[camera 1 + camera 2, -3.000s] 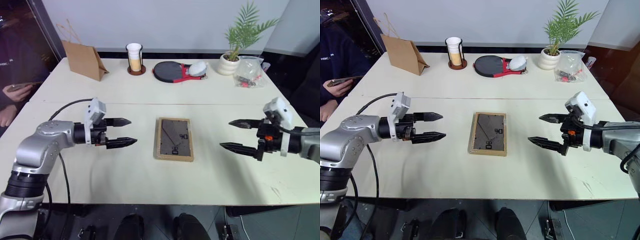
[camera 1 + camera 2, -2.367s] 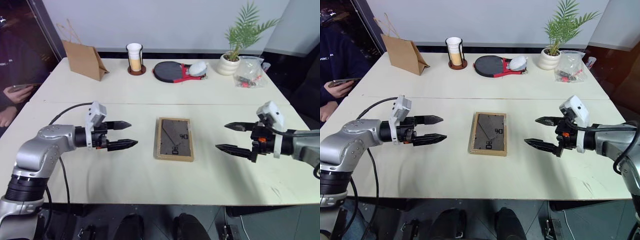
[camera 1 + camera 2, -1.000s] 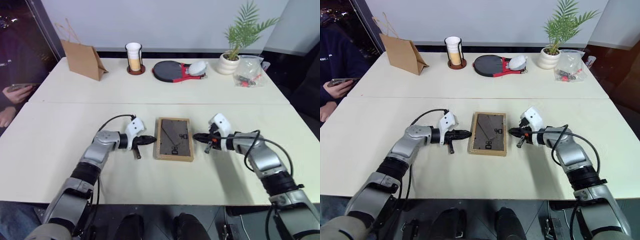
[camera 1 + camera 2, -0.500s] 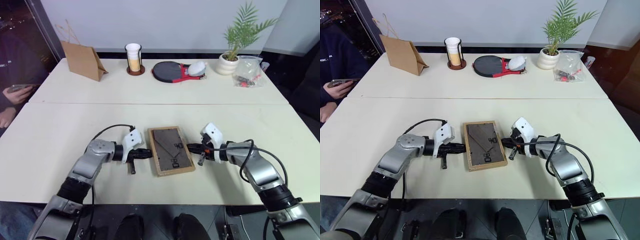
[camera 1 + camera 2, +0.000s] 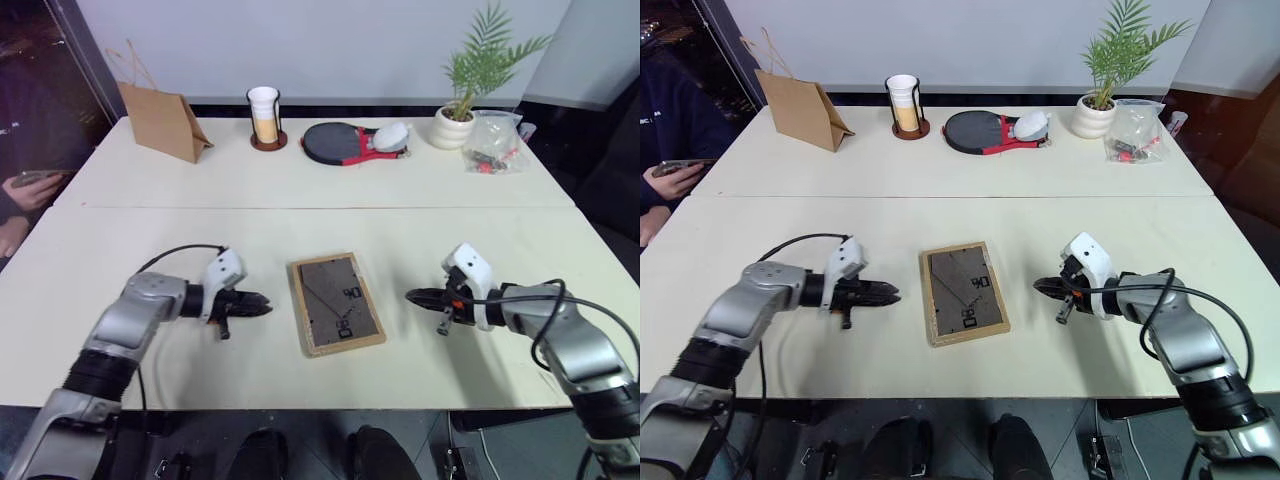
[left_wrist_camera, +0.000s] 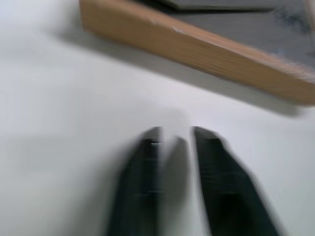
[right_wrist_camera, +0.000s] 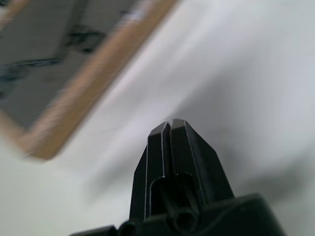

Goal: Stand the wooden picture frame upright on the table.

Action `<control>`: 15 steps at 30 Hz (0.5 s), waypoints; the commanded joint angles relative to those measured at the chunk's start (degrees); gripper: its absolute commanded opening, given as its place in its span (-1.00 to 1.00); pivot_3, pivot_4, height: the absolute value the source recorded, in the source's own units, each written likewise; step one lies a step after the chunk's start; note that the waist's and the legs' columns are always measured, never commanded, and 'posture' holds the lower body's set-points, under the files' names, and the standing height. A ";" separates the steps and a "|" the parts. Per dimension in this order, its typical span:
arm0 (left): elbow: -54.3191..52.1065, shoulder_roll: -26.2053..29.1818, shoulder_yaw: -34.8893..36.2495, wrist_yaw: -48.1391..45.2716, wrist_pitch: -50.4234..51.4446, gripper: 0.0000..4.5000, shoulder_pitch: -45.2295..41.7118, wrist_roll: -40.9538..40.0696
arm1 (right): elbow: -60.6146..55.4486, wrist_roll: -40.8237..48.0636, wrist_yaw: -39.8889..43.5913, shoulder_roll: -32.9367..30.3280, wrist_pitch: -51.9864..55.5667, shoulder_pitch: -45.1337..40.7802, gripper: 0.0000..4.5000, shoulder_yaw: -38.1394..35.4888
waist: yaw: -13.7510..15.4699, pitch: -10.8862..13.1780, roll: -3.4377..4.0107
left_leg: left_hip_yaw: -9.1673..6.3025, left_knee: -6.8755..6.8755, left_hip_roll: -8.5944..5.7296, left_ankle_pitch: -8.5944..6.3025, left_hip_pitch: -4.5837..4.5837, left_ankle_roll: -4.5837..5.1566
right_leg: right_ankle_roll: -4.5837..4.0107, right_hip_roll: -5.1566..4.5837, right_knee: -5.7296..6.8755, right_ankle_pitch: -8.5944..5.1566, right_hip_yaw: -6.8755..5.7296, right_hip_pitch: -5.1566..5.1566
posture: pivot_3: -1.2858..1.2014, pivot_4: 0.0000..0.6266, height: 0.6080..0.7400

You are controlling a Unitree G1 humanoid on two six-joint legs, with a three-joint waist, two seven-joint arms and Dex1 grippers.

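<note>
Here, the wooden picture frame lies back-up on the table, not yet stood. Left gripper, fingers slightly parted, and right gripper, fingers together, flank it without touching, presumably poised for regrasping.

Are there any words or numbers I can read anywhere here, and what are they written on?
Back of the wooden picture frame: dark markings, too small and blurred to read.
Brown paper bag: no writing seen.
Cup at the table's far side: no writing seen.
Clear plastic bag by the potted plant: red bits inside, nothing readable.
No text can be read for sure.
</note>
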 commanded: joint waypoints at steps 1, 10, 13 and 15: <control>-6.20 -1.82 5.05 2.25 16.42 0.46 0.12 -11.36 | -3.19 1.39 0.91 -1.11 -0.35 -0.48 -1.00 -1.09 | 0.27 0.01 -0.02 | 0.00 0.02 -0.03 0.00 -0.02 0.00 | 0.00 -0.04 0.00 0.00 0.00 0.01 | 0.03 -0.52 1.00; -6.79 -17.05 18.54 25.41 51.35 0.97 -0.82 -19.38 | -2.10 -3.56 1.60 -1.63 -5.11 -0.43 -1.00 4.63 | 0.19 0.00 -0.07 | -0.14 0.13 -0.08 -0.01 -0.01 0.02 | 0.03 -0.03 0.02 0.01 -0.06 0.09 | 0.03 -0.52 1.00; -4.93 -20.15 21.13 32.15 53.08 0.97 -2.09 -19.62 | -2.05 -4.65 1.99 -1.06 -5.91 -0.53 -1.00 6.80 | 0.20 -0.03 -0.05 | -0.15 0.13 -0.10 -0.01 0.06 0.01 | 0.03 -0.05 0.03 0.01 -0.06 0.17 | 0.03 -0.52 1.00; -4.16 -21.60 22.03 36.11 53.08 0.97 -2.39 -21.01 | -2.62 -4.75 2.11 -0.05 -5.79 -0.93 -1.00 8.39 | 0.20 -0.03 -0.05 | -0.15 0.13 -0.11 -0.01 0.27 0.01 | 0.03 -0.10 0.02 0.01 -0.06 0.42 | 0.03 -0.52 1.00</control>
